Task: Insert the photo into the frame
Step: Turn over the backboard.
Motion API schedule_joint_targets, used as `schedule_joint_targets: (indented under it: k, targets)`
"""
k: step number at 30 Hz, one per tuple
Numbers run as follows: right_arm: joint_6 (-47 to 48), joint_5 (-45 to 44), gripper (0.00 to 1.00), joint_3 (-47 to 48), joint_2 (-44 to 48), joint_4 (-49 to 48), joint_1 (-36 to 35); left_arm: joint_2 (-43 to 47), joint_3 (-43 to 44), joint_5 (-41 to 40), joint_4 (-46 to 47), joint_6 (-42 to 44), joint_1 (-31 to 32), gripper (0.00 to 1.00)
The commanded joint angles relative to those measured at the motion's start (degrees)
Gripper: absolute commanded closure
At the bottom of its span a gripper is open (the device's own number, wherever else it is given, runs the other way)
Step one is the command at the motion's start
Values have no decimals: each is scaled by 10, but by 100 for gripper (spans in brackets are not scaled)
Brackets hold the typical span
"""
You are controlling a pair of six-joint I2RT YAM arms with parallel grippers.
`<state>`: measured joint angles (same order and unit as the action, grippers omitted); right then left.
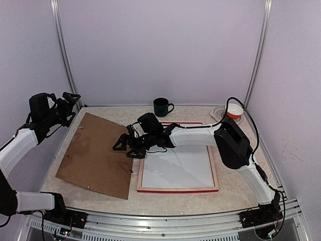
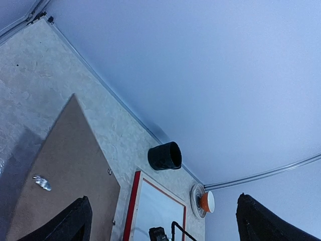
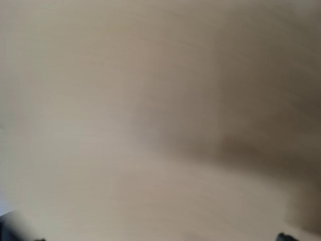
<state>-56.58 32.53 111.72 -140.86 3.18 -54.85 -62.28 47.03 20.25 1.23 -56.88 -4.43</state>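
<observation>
The counter [image 1: 235, 186] carries everything, and the biggest piece on it is the brown backing board [image 1: 95, 153]. It is tilted, its left side off the counter and dropping, and skewed to the left, we judge so that the frame's back is open for loading. Just beside it the frame [image 1: 178, 190] lies face down, with its pale wood back up and a red edge showing. Its opening is filled by a plain white sheet [image 1: 178, 168]. We take this for the photo lying picture-side down inside the frame, though from above we cannot rule out a mat.

The right arm reaches across the frame's far left corner. Its right end effector [image 1: 128, 146] is spread wide and holds nothing, low over the seam where the board's edge meets the frame. Its wrist view is a tan blur, which suggests it is very close to the board, probably to pick up the edge.

The left end effector [image 2: 163, 197] is raised well clear at the left, wide and empty, and is still moving, having just let go of the board.

A dark mug [image 1: 161, 106] and a small orange-and-white bowl [image 1: 234, 110] stand at the far edge, apart from the work.
</observation>
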Motion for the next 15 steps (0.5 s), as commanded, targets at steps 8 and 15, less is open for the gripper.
schedule_joint_targets:
  k: [8,15]
  targets:
    - [15,-5,1,1,-3,9,0,-4,-85,-38,-3,36,-2,1]
    - [50,-85,1,38,8,120,0,-62,-36,-163,-143,108,-1,1]
